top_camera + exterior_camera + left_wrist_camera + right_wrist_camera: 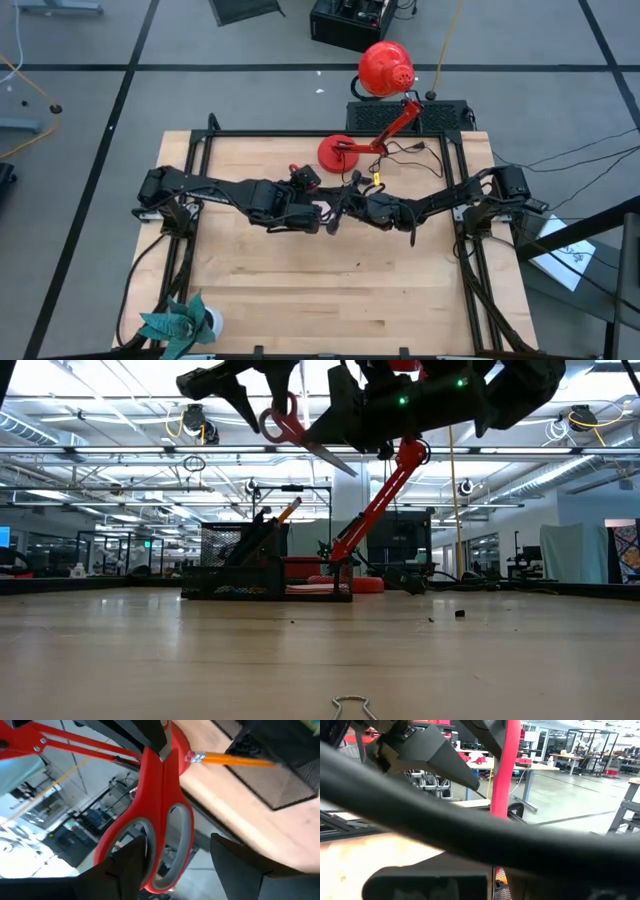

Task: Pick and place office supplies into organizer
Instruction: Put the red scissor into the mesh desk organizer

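Both arms meet above the middle of the table, raised well clear of the wood. The left gripper [325, 212] has its fingers partly open; in its wrist view the two dark fingertips [131, 865] stand on either side of the grey-lined loops of the red-handled scissors [160, 815], one fingertip overlapping a loop, though firm contact cannot be confirmed. The right gripper [350, 195] is closed down narrow; it sits at the blade end of the scissors, just beside the left gripper, but whether it pinches the blades cannot be told, since its own wrist view is filled by dark arm parts.

In the low view the scissors [295, 430] hang high in the air between the two grippers, handles toward the left gripper and the blade tip pointing down and away.

The organizer [265, 572], a black mesh tray, stands on the table below and beyond the grippers, just beside the red lamp [372, 105] base. An orange pencil [287, 512] leans upright in it, eraser end up; the same pencil [230, 760] shows just beyond the scissor handles in the left wrist view.

A teal plant [180, 322] stands at the table's near corner, well apart from both grippers.
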Controlling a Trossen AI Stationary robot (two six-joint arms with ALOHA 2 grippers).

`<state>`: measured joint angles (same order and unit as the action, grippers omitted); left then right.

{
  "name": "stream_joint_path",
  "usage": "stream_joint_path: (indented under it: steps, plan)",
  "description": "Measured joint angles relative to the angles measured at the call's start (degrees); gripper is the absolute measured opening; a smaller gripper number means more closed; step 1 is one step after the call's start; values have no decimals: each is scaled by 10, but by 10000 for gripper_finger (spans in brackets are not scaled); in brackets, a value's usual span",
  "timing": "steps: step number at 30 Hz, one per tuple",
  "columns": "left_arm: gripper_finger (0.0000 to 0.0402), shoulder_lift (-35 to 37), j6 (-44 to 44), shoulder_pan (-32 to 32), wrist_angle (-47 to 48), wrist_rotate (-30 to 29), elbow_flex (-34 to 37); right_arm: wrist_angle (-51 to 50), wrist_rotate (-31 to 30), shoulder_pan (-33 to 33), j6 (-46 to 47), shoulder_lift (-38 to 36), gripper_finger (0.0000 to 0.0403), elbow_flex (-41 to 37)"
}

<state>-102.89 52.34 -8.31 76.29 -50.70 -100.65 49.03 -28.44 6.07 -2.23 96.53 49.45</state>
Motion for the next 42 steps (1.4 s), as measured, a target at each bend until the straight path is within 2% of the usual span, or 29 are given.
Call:
stream_joint_path:
  steps: [6,12,16,21,24,31,34,36,39,42]
  plan:
    - [256,2,-39,22,0,28,-1,22,24,-1,-10,-2,5,-1]
    - [287,2,-45,59,-5,52,0,28,100,2,-10,-3,5,0]
    - [306,2,-71,82,-11,58,0,36,87,0,-5,-4,5,0]
    - [313,2,-79,93,-12,37,0,26,81,0,-5,-4,3,0]
    - [304,2,-90,92,-9,37,0,21,77,0,-2,-4,2,0]
    - [270,4,-180,72,42,35,0,-5,76,1,0,-4,1,0]
    - [252,7,-264,56,98,23,0,-21,76,5,0,-4,1,0]
    - [238,8,-351,44,141,31,1,-29,76,13,-10,-4,1,0]
    - [208,31,-459,18,131,73,13,-49,70,32,-26,-5,1,0]
    - [167,59,-521,-18,142,115,23,-129,47,52,-44,-21,0,0]
